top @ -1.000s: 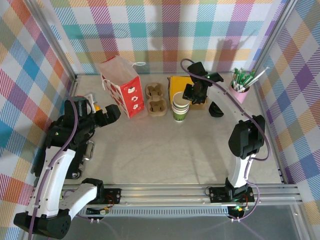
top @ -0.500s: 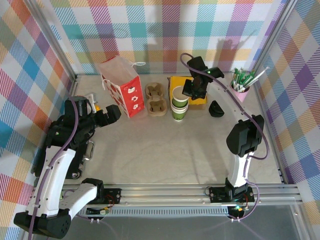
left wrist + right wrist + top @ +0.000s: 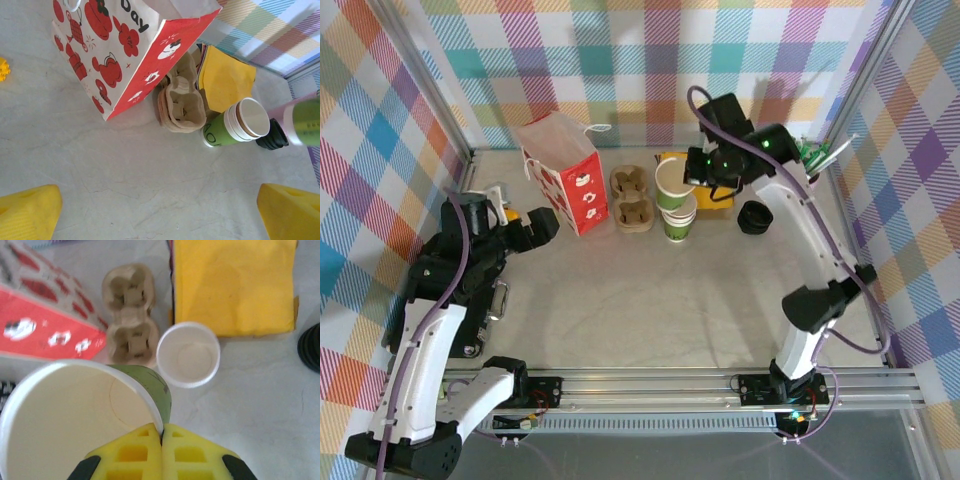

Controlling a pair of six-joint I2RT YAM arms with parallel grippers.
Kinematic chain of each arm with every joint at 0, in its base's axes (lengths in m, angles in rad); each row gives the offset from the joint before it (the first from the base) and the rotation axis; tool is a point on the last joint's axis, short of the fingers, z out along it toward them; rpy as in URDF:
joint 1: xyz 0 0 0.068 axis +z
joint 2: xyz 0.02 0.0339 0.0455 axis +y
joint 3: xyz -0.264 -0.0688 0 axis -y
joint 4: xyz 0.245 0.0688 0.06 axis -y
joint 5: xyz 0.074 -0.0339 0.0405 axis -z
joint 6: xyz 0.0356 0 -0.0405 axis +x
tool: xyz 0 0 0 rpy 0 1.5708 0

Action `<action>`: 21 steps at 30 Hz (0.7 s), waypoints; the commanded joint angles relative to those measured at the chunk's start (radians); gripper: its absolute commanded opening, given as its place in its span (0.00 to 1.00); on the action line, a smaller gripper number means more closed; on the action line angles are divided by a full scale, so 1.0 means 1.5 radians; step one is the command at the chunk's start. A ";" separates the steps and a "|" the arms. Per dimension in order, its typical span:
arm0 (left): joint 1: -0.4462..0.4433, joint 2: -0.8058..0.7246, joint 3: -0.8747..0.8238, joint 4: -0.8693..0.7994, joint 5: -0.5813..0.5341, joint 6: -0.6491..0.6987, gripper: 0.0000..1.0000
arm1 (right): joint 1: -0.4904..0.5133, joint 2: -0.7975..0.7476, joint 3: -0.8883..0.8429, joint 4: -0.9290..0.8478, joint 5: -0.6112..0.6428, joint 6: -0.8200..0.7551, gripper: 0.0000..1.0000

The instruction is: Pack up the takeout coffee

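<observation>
Upper centre of the top view: the right gripper [image 3: 698, 181] is clamped on the rim of the coffee cup [image 3: 672, 184], one finger inside and one outside the wall. The cup hangs clear of the table, mouth up toward the camera, long axis roughly vertical, green band at the bottom. It sits just above and left of the cup stack [image 3: 680, 222], with the carrier [image 3: 631, 198] to its left and yellow napkins [image 3: 722, 201] to its right. The red-and-white bag [image 3: 115, 55] at upper left reads "Day"; lettering on the stack's green band is too partial to read. At left, the left gripper [image 3: 545, 225] is spread wide, holding nothing.
</observation>
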 commanded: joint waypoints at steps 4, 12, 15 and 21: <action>-0.005 -0.028 0.002 -0.006 -0.010 0.007 1.00 | 0.097 -0.128 -0.262 0.066 0.051 0.046 0.00; -0.005 -0.052 -0.024 -0.004 0.004 -0.005 1.00 | 0.164 -0.214 -0.574 0.277 0.070 0.133 0.00; -0.005 -0.063 -0.033 -0.003 0.006 -0.006 1.00 | 0.166 -0.213 -0.639 0.325 0.072 0.153 0.00; -0.005 -0.066 -0.044 -0.007 0.000 -0.006 1.00 | 0.169 -0.192 -0.695 0.383 0.053 0.160 0.00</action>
